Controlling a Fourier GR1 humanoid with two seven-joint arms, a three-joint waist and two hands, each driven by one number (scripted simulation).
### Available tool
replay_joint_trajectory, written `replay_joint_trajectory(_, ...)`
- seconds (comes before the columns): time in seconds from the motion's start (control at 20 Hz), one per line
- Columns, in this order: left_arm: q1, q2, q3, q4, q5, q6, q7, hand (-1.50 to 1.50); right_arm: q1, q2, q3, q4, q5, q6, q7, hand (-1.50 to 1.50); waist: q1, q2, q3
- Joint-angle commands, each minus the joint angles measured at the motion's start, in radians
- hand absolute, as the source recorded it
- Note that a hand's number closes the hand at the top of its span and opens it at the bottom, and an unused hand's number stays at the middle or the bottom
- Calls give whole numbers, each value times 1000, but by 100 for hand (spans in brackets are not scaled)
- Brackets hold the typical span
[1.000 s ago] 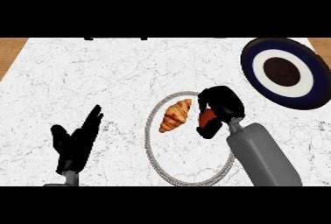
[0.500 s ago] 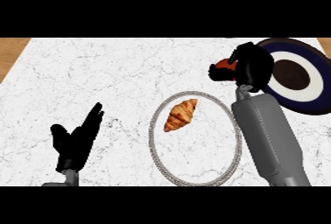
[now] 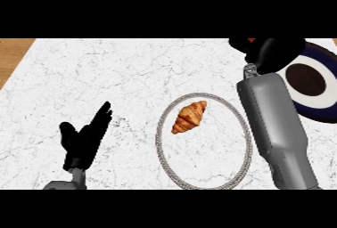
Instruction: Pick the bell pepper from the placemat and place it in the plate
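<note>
Right robot hand (image 3: 271,51) curling round the bell pepper (image 3: 248,40) at one o'clock, needing lowering squarely over the plate (image 3: 324,106) before releasing; left robot hand (image 3: 84,139) resting open at eight o'clock.

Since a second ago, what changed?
The right hand carried the red pepper off the placemat, up and right to the plate, curled round it throughout. Croissant, placemat and open left hand stayed put.
</note>
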Motion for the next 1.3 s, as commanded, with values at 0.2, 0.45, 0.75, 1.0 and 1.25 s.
replay_joint_trajectory(0.2,-1,-19,-9,34,-10,20,31,0,-13,52,-141,23,235,-349,236,150,-15,0,0)
replay_joint_trajectory(0.45,25,0,6,36,-8,9,18,0,32,33,-292,72,368,-435,235,150,-27,-3,0)
replay_joint_trajectory(0.75,61,-5,4,37,-3,1,-3,0,95,-1,-456,86,434,-567,201,150,-40,-10,1)
replay_joint_trajectory(1.0,39,7,32,31,11,1,18,0,96,-70,-565,188,382,-687,118,150,-45,-14,2)
replay_joint_trajectory(1.25,34,14,53,62,28,-22,-14,0,45,-178,-610,345,313,-756,82,150,-50,-18,1)
